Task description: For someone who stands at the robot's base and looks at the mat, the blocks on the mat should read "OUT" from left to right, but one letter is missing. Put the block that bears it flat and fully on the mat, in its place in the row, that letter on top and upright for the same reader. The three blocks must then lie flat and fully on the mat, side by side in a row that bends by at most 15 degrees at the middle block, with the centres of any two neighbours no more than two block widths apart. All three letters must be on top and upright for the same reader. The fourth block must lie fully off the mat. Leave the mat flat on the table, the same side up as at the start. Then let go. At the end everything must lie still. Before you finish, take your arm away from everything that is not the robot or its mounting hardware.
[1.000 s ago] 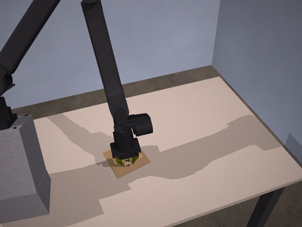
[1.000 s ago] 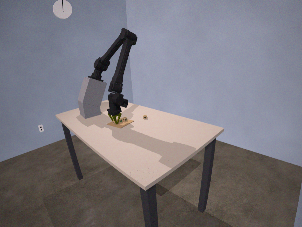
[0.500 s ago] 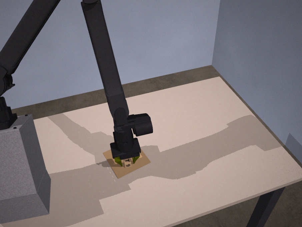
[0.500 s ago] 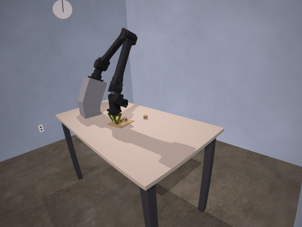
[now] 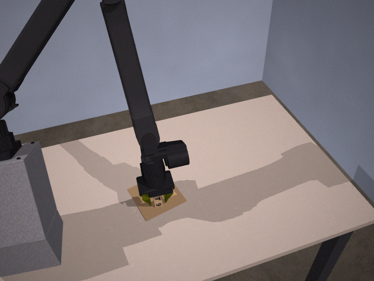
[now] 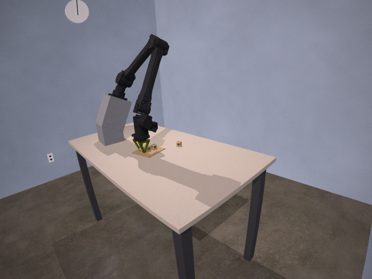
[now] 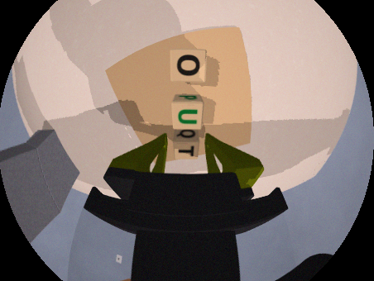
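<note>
A tan mat (image 5: 153, 203) lies on the table near the robot's base. In the wrist view three wooden blocks stand in a row on the mat (image 7: 220, 80): the O block (image 7: 189, 66), the U block (image 7: 187, 113) and the T block (image 7: 186, 148), close together. My gripper (image 7: 186, 137) points straight down over the T block (image 5: 157, 201), and its green fingers stand open on either side of it. The T block rests on the mat with T on top. In the top view the gripper (image 5: 157, 199) hides the O and U blocks.
The grey base housing (image 5: 24, 205) stands at the table's left end.
</note>
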### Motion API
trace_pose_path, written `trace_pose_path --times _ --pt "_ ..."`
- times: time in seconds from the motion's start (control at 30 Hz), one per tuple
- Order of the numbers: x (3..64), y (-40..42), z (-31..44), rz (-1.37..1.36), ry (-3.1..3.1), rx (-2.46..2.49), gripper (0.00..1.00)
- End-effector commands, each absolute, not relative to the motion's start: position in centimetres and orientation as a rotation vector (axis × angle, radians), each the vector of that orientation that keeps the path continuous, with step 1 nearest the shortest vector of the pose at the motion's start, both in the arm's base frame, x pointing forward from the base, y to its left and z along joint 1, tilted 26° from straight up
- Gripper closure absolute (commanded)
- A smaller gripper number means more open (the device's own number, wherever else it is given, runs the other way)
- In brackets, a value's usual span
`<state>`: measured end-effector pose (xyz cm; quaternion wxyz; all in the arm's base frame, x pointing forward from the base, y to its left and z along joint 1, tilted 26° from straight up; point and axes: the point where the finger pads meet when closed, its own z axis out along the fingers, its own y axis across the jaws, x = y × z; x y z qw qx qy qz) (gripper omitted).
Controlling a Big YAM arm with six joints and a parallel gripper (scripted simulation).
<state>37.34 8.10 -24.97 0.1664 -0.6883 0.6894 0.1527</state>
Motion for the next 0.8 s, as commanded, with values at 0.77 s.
trace_pose_path --times 0.77 --pt "37.9 6.5 -21.6 0.415 1.955 -1.953 0.54"
